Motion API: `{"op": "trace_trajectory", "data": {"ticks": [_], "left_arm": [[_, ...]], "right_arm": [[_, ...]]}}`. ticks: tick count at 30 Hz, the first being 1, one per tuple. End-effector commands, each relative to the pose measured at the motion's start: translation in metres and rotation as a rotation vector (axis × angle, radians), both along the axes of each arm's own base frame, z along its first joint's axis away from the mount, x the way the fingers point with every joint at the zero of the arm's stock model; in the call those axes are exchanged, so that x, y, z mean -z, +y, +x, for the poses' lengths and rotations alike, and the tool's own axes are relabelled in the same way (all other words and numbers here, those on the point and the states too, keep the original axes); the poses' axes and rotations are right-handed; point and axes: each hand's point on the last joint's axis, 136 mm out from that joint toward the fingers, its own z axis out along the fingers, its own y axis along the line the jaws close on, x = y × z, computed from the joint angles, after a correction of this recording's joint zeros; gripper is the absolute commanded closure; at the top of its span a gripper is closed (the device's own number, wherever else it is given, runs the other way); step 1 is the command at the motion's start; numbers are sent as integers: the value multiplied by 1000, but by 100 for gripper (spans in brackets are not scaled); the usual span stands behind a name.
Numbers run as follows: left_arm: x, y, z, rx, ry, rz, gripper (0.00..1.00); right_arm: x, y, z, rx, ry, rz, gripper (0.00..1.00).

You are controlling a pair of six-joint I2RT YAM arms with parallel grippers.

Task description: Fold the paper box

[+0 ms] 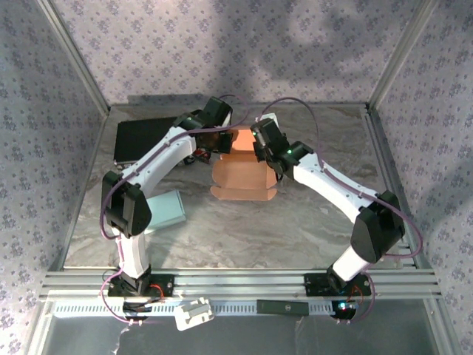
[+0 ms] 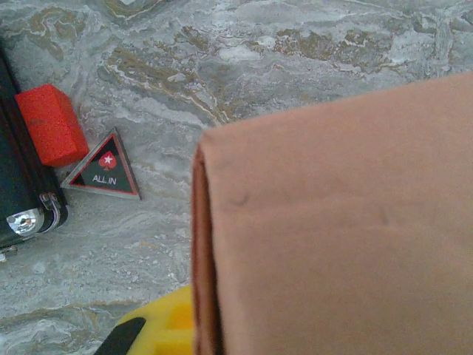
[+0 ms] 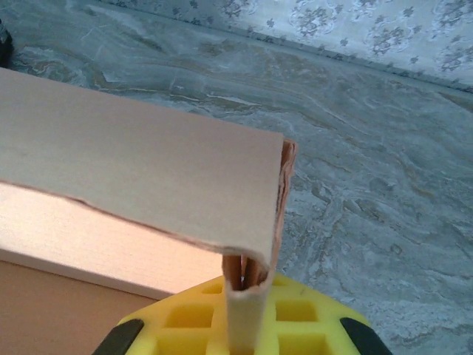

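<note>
The right hand (image 3: 244, 325) is clenching a thin wall of the paper box (image 1: 240, 174) between its yellow pads (image 3: 310, 325), and that wall is already bowing and splitting into layers just above the grip. If the hand is pulling or twisting hard from here, the card is likely creasing off its score line or tearing at the pinched corner. The left hand (image 1: 222, 140) is also closed, apparently on the folded edge of the box at its own side, though the panel is hiding the pinch itself. With both hands gripping opposite parts, any uneven motion is risking a skewed, racked box or a wall slipping out of the pads.

The box is held up in the air between the two hands, reaching away from them toward the arms' bases. It is showing salmon-orange card, partly raised, with one broad flat panel spreading over the left hand's fingers and a doubled edge standing upright between the right hand's pads.
</note>
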Motion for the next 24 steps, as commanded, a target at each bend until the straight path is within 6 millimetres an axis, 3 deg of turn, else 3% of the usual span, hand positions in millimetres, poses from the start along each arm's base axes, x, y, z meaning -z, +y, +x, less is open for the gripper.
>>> {"op": "trace_trajectory", "data": {"ticks": [1, 8, 13, 16, 21, 24], "left_arm": [[-14, -19, -16, 77, -3, -18, 100], [-15, -20, -19, 71, -1, -20, 100], [-14, -20, -19, 62, 0, -20, 100], [-14, -21, -18, 56, -2, -22, 100], [-12, -23, -18, 50, 3, -21, 100], [-12, -22, -18, 45, 5, -19, 100]], "right_arm": [[-15, 6, 2, 16, -41, 4, 100], [-25, 4, 5, 18, -63, 32, 80], [-22, 2, 7, 34, -58, 12, 88], [-21, -3, 6, 64, -65, -2, 100], [-20, -7, 4, 82, -77, -2, 100], [-23, -6, 4, 74, -86, 6, 88]]}}
